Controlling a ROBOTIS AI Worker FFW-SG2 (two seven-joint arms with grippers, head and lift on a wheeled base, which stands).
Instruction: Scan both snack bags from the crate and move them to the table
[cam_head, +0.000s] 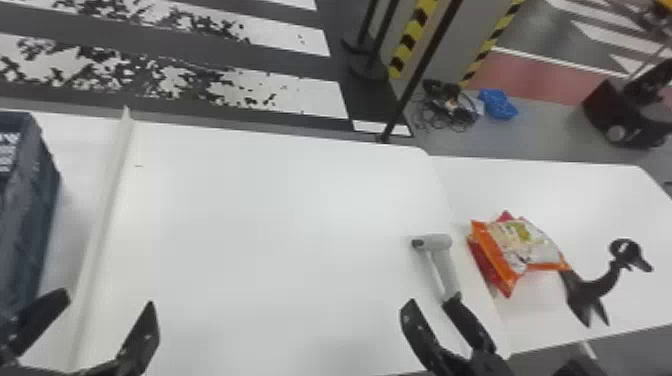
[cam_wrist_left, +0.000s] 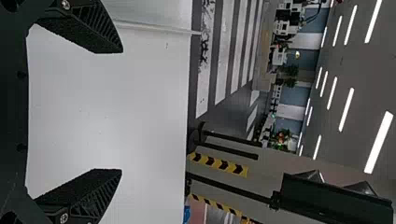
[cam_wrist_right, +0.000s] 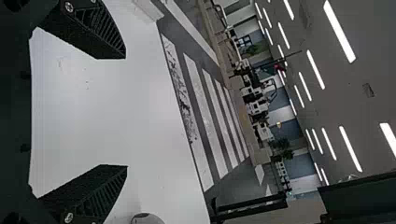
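Orange-and-white plastic snack bag (cam_head: 530, 246) tops a red plastic one (cam_head: 484, 263), just right of the grey pistol-shaped scanner (cam_head: 436, 242); its handle points towards my open, empty black right gripper (cam_head: 427, 299), nearer for any tidying. Well left, my black left gripper (cam_head: 108, 300) hangs open, empty.

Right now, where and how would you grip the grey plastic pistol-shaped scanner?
Grip the scanner by its slim handle, probably with the right end effector from the near side; the handle points toward the robot, the thicker head farther off.
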